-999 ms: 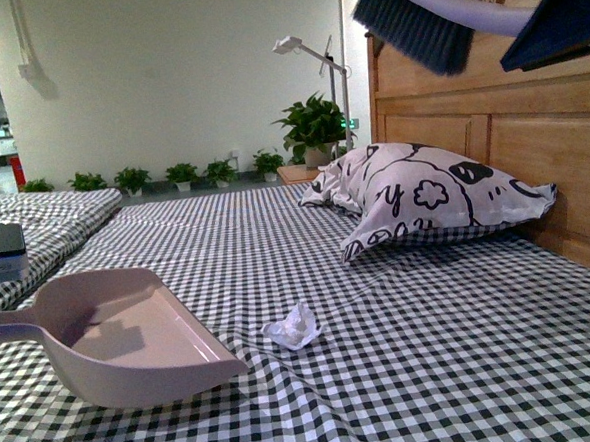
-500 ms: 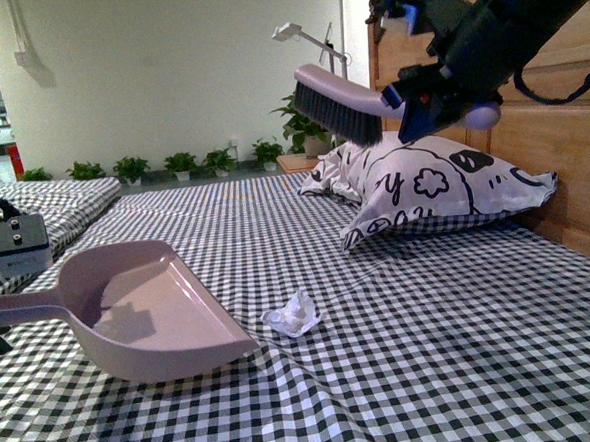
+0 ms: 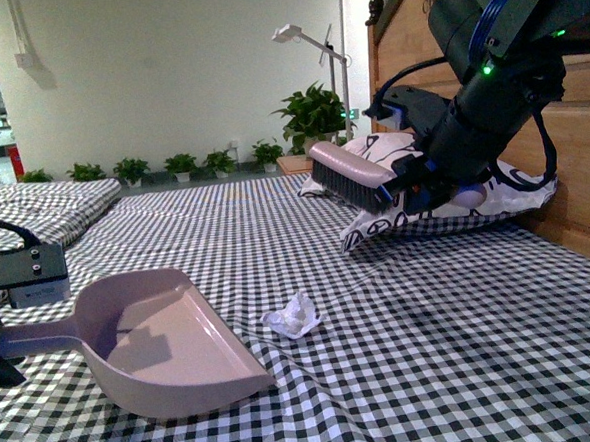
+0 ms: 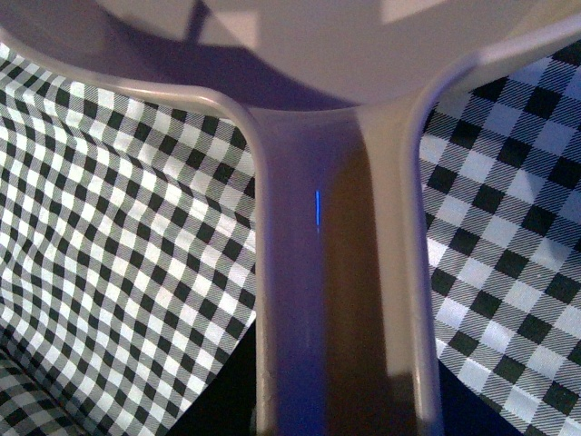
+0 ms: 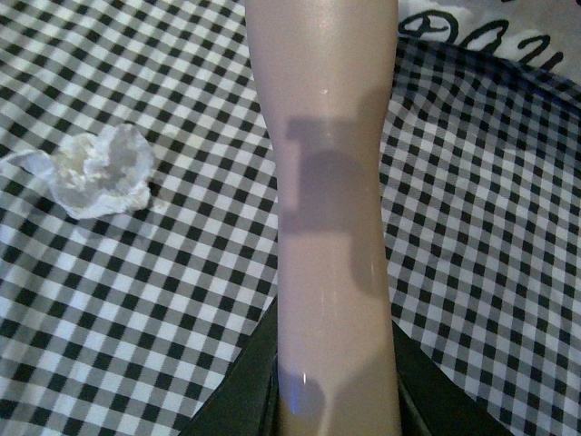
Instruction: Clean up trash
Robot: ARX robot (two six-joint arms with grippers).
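The trash [image 3: 293,315], a small crumpled wad of white tissue with ragged folds, lay on the black-and-white checked bed [image 3: 463,351], at about 3 o'clock of the pink plastic dustpan [image 3: 172,344] and just beside its lip. The left pincer [image 3: 11,333] clamped the dustpan's handle. The right pincer [image 3: 428,188] clamped a pink brush [image 3: 357,177] with dark bristles. The pillow [image 3: 444,197] bore black doodles and a letter "y".

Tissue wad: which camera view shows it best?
The right wrist view: the tissue wad fills more of the picture, folds clear, on the checked sheet. The front view shows it smaller, beside the dustpan. The left wrist view misses it.
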